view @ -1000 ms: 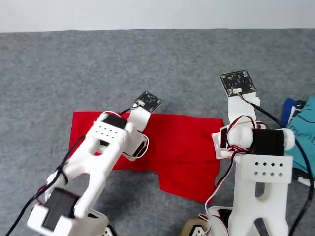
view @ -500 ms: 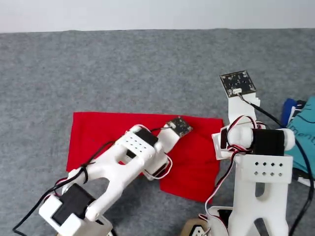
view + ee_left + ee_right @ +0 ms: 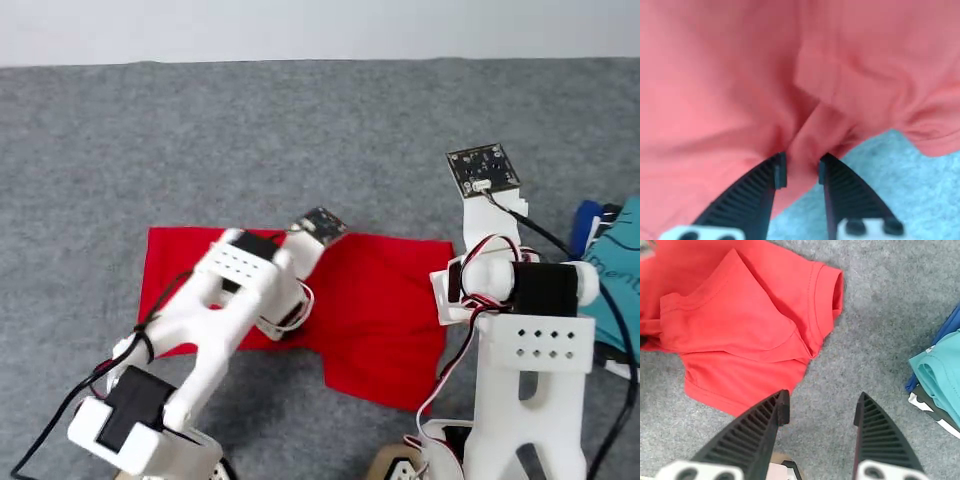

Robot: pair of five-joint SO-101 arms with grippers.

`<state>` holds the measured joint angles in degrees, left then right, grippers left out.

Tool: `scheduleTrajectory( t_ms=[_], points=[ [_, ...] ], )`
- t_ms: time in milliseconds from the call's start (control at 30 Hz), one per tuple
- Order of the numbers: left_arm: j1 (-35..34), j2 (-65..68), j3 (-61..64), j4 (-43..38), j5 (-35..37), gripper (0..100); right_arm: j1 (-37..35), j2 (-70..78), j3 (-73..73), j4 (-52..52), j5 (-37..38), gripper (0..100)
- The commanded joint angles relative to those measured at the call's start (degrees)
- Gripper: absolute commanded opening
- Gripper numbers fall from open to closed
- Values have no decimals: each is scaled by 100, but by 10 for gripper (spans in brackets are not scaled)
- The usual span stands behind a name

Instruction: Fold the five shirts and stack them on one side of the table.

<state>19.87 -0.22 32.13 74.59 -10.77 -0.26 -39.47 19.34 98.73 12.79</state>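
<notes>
Between my two arms, on the grey table cover (image 3: 300, 130), lies the red shirt (image 3: 385, 310). It is spread largely flat, with one portion jutting toward my bases on the right side.

Left arm: my left gripper (image 3: 799, 171) is down on the shirt close to its near edge. The fingers stand narrow, and a raised ridge of red cloth lies between their tips, not pinched. Grey cover shows just past the hem beside them.

Right arm: my right gripper (image 3: 820, 412) hangs over bare grey cover, just off the shirt's near right corner. Its fingers are spread wide and grip nothing; they are clear of the cloth.

Shirt condition, seen from the right wrist: one short sleeve (image 3: 827, 287) with a stitched cuff lies at the outer corner, and a flap of fabric is laid over the body, leaving a diagonal crease.

At the table's right edge sits a stack of shirts (image 3: 612, 265), apart from the red one. Teal is on top and blue is beneath it, with a white edge and a dark layer lower down. I cannot tell how many garments it holds.
</notes>
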Motion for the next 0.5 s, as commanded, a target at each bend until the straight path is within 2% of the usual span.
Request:
scheduleTrajectory(
  t_ms=[0, 300, 467],
  points=[
    [-211, -281, -233, 264, -220, 115, 66, -127, -273, 22, 62, 212],
    [-211, -976, -251, 659, -378, 115, 66, -127, -273, 4, 62, 212],
    [-352, -1204, -198, 264, -360, 115, 66, -127, -264, 4, 62, 212]
  ],
)
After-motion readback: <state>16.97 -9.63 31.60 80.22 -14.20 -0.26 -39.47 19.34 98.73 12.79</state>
